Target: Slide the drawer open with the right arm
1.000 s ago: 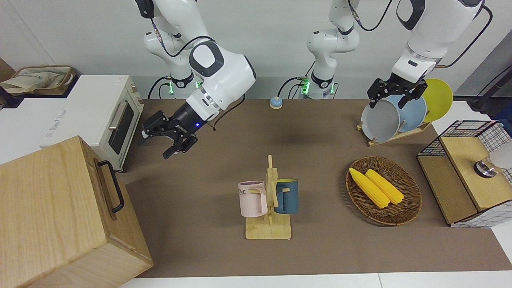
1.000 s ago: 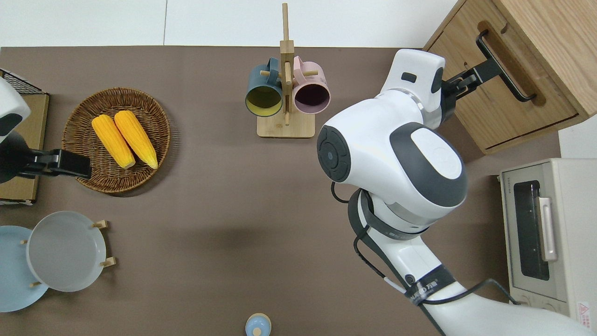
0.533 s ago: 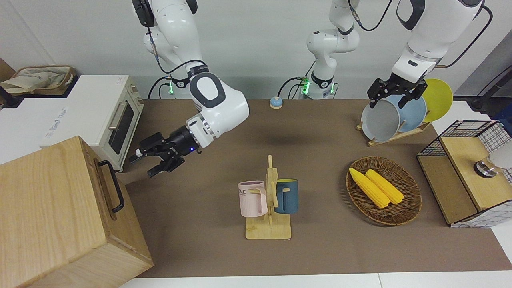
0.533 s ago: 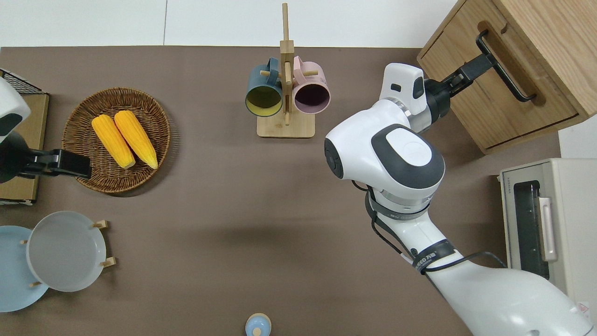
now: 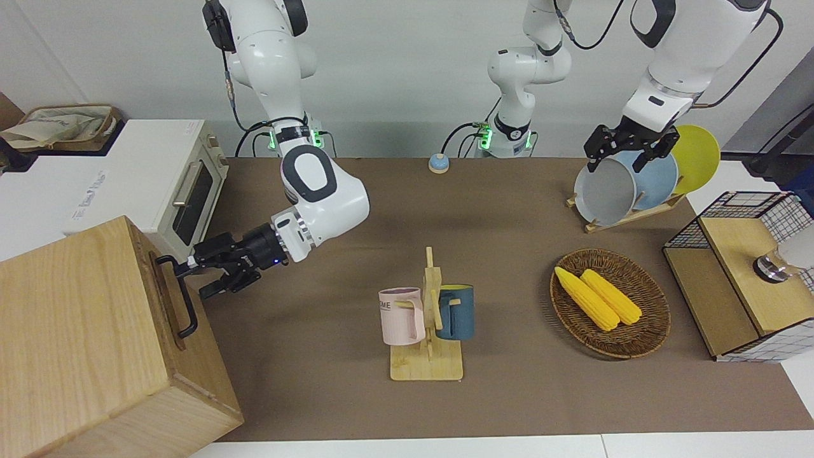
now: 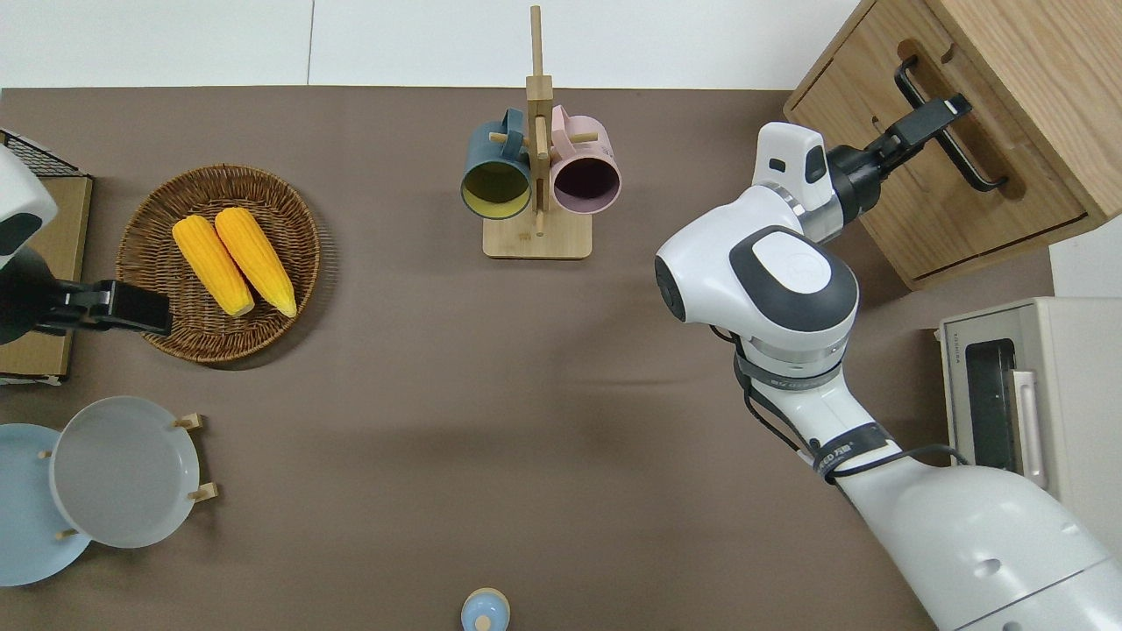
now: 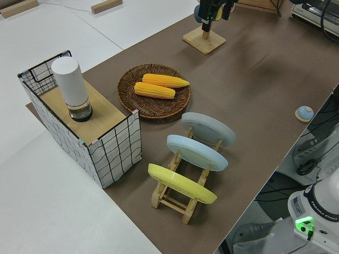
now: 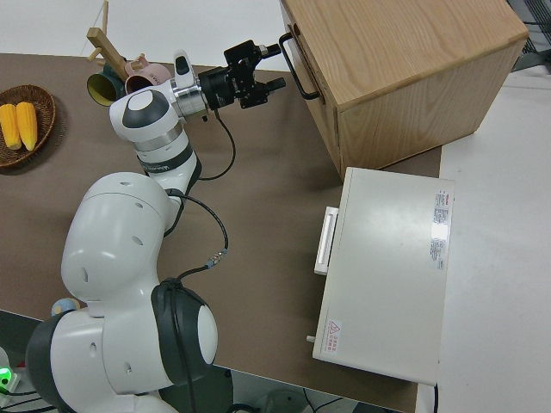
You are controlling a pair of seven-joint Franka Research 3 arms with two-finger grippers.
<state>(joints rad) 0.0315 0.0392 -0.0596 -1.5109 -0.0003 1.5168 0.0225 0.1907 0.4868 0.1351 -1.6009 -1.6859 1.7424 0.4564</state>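
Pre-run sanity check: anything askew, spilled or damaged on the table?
Nothing stands out. Corn lies in its basket, mugs hang on their stand, plates sit in the rack. Drawer is closed; the right end effector, open, is at its handle.

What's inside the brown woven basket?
Two yellow corn cobs lie side by side in the wicker basket. The basket's weave under the cobs is covered by them, so nothing can be told about that spot.
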